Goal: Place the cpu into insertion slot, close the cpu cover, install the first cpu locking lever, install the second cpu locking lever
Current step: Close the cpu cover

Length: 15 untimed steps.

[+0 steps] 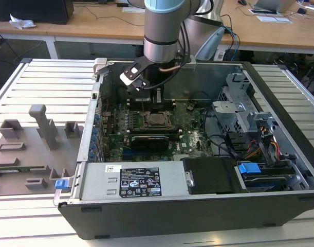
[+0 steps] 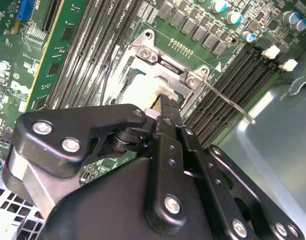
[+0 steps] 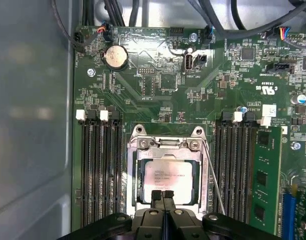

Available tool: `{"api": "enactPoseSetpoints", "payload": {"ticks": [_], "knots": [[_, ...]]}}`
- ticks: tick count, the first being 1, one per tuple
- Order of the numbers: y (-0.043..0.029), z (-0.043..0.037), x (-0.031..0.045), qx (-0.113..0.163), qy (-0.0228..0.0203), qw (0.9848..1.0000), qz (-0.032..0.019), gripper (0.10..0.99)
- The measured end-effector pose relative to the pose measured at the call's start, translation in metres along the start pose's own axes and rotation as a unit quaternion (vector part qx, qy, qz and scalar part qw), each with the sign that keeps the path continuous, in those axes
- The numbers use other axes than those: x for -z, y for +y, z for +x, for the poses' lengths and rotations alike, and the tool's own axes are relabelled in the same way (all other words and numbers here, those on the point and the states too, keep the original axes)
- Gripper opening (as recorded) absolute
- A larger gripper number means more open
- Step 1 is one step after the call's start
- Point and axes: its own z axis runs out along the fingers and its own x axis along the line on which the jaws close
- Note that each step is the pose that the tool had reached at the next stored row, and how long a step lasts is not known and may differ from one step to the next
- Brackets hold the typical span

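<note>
Black-fingered hand (image 3: 162,195), tips pressed together on nothing, sits at the edge of the dark-silver windowed cpu cover (image 3: 167,151). I judge the silvery square cpu (image 3: 165,174) seated in its black-framed insertion slot (image 3: 141,182), cover down, thin wire lever (image 2: 228,102) unlatched.

We've got an open dark tower case (image 1: 198,213) lying on a slatted metal worktop (image 1: 49,77). At the exterior view's left sits a grey fixture tray (image 1: 23,154). The silver power supply (image 1: 131,181) runs along the case's lower edge, and there's a drive cage (image 1: 239,100) at the right. Wooden desks (image 1: 95,23) cross the top. In the first wrist view we spot a coin battery (image 3: 115,56) and a green memory stick (image 3: 265,185) on the motherboard (image 3: 163,95).
</note>
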Motion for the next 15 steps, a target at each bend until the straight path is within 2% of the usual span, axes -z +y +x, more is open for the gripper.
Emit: {"api": "enactPoseSetpoints", "payload": {"ticks": [4, 13, 15], "knots": [[-0.0001, 0.0, 0.0088, 0.0, 0.0, 1.0, 0.0, 0.106], [-0.0001, 0.0001, 0.0231, 0.0, -0.0001, 1.0, 0.0, 0.106], [-0.0001, 0.0002, 0.0285, 0.0, 0.0, 1.0, 0.0, 0.106]]}}
